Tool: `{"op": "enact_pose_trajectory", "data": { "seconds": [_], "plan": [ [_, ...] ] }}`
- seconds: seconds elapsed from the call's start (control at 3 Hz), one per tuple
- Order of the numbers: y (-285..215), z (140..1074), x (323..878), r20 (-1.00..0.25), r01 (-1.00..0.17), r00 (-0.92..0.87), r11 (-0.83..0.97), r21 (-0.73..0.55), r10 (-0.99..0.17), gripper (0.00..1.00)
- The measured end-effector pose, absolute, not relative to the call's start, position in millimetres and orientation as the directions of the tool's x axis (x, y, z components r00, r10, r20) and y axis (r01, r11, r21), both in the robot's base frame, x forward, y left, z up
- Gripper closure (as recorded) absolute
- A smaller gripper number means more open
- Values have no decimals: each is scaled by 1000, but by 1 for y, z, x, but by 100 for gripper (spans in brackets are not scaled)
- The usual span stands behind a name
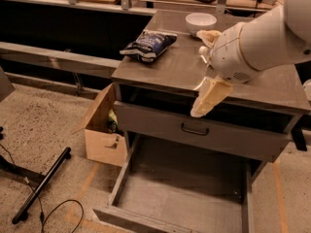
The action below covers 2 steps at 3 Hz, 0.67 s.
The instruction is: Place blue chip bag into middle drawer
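Note:
The blue chip bag [148, 45] lies crumpled on the left part of the grey cabinet top [180, 72]. The middle drawer [160, 125] shows its flat front with a small black handle [194, 129]; a dark gap runs above the panel. My gripper [206, 98] hangs from the white arm [257, 42] over the cabinet's front edge, just above the drawer handle and to the right of the bag, not touching it. It holds nothing that I can see.
A white bowl [200, 21] stands at the back of the cabinet top. The bottom drawer [184, 188] is pulled far out below. An open cardboard box [102, 135] sits on the floor at the cabinet's left. A black bar and cable [41, 186] lie on the floor.

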State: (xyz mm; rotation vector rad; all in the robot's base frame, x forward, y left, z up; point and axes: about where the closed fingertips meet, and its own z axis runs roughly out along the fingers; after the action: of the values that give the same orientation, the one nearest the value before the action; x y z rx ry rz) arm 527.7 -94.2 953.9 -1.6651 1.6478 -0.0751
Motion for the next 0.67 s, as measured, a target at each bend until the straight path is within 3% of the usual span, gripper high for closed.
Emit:
{"op": "enact_pose_trajectory", "data": {
  "seconds": [0.67],
  "plan": [
    [-93, 954, 532, -444, -814, 159, 137, -564, -882, 0]
  ]
}}
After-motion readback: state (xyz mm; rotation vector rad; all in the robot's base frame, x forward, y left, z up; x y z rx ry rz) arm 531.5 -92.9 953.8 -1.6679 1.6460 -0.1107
